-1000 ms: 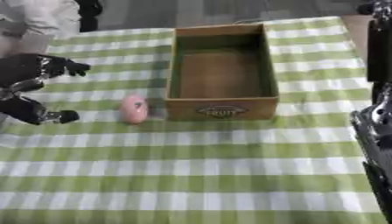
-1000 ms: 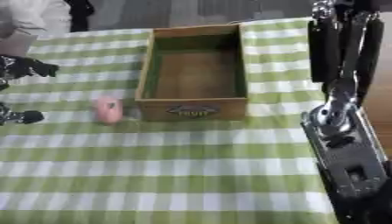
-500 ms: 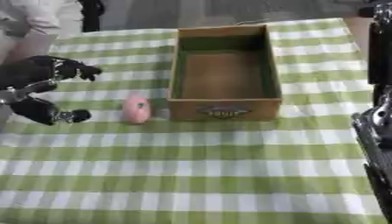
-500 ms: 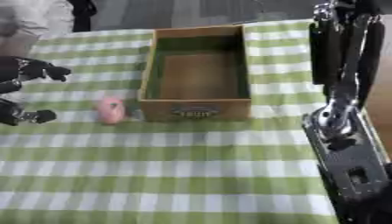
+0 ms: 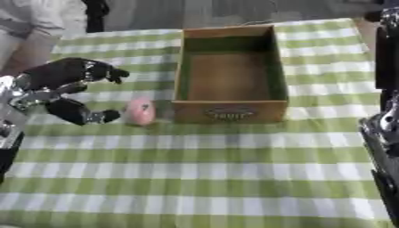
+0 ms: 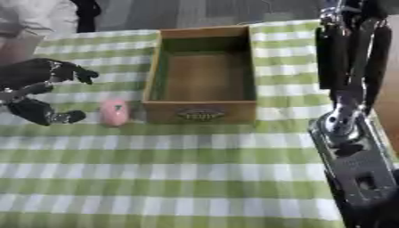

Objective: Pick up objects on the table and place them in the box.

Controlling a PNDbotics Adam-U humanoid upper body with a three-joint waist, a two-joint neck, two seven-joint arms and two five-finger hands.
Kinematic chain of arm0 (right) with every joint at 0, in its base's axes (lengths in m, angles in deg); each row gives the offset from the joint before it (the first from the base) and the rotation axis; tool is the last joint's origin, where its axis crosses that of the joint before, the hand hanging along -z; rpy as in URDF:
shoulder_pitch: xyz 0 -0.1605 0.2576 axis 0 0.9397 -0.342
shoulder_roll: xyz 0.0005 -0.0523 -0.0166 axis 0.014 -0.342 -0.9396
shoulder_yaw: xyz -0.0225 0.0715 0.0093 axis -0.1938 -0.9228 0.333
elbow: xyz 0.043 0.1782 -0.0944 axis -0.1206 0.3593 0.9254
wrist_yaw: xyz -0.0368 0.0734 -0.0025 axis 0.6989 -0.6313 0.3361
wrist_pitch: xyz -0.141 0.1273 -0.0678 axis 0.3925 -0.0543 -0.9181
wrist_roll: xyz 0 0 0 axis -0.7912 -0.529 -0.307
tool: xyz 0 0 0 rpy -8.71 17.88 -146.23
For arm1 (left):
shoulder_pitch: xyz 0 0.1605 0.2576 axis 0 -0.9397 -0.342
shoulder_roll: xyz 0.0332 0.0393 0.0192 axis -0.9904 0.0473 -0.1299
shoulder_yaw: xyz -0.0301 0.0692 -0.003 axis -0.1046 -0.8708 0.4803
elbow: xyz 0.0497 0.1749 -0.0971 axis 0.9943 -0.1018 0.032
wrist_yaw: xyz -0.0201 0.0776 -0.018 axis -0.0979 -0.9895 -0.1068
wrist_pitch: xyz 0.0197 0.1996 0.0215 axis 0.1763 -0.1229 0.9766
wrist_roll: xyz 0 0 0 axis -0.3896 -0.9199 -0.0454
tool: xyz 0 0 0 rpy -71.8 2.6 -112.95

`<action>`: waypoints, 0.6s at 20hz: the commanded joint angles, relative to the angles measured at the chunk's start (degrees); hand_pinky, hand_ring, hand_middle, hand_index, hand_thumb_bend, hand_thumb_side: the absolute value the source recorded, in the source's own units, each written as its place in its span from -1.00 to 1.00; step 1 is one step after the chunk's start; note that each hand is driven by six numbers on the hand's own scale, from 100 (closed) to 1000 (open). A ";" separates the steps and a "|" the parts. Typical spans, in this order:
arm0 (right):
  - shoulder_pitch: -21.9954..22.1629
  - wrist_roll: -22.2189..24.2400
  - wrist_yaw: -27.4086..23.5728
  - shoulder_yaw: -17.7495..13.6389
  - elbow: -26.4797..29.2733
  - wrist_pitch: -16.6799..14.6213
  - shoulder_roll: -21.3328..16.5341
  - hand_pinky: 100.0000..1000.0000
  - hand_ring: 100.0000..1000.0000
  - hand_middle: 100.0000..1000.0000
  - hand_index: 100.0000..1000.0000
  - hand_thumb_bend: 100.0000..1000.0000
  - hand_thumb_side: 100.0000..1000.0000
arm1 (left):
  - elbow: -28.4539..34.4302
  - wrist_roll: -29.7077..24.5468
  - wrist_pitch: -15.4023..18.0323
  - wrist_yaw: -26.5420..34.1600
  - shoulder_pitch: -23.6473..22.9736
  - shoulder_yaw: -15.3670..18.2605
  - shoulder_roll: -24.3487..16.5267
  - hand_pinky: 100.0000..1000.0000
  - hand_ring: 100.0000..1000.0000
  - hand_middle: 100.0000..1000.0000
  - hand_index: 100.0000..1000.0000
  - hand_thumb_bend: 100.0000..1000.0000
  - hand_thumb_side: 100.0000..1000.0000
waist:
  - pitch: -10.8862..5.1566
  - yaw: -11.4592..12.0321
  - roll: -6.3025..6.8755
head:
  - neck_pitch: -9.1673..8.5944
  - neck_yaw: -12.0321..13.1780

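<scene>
Near left edge of surface: left hand spread, thumb and fingers apart, holding nothing. Pink egg-shaped object just right of thumb tip, not touching, close beside box front-left corner. Long axis roughly near-to-far; pointing end unclear. Right arm at right edge, well apart, hand visible. Left clearly nearer.

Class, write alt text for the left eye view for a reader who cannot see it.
The robot's left hand, fingers spread open, hovers just left of a small pink object on a green-checked tablecloth. An open, empty cardboard box stands right of the object.
</scene>
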 commanded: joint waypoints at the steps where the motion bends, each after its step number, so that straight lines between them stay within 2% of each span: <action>1: -0.25 -0.39 -0.30 0.07 1.17 -0.15 -0.39 0.67 0.29 0.30 0.73 -1.00 1.00 | -0.54 -10.86 10.35 -1.59 1.26 -0.51 0.06 0.22 0.39 0.37 1.00 -0.05 0.74 | -1.06 0.05 0.02 | -0.06 -0.09; 3: -0.14 -0.45 -0.37 0.13 1.17 -0.21 -0.39 0.67 0.29 0.30 0.73 -1.00 1.00 | -1.17 -11.58 10.35 -2.27 1.56 -1.14 0.45 0.23 0.40 0.37 1.00 0.03 0.60 | -1.11 0.03 0.12 | 0.11 -0.51; 5: -0.07 -0.47 -0.41 0.19 1.17 -0.25 -0.40 0.67 0.29 0.30 0.73 -1.00 1.00 | -1.92 -12.29 10.35 -3.12 2.17 -1.80 0.66 0.24 0.40 0.36 0.98 -0.02 0.48 | -1.17 0.03 0.18 | 0.29 -0.95; 12: 0.22 -0.37 -0.43 0.42 1.17 -0.32 -0.37 0.67 0.29 0.29 0.74 -1.00 1.00 | -4.94 -10.48 10.35 -8.23 5.07 -3.96 0.88 0.28 0.44 0.41 0.98 0.07 0.52 | -1.49 0.27 0.37 | 0.73 -1.98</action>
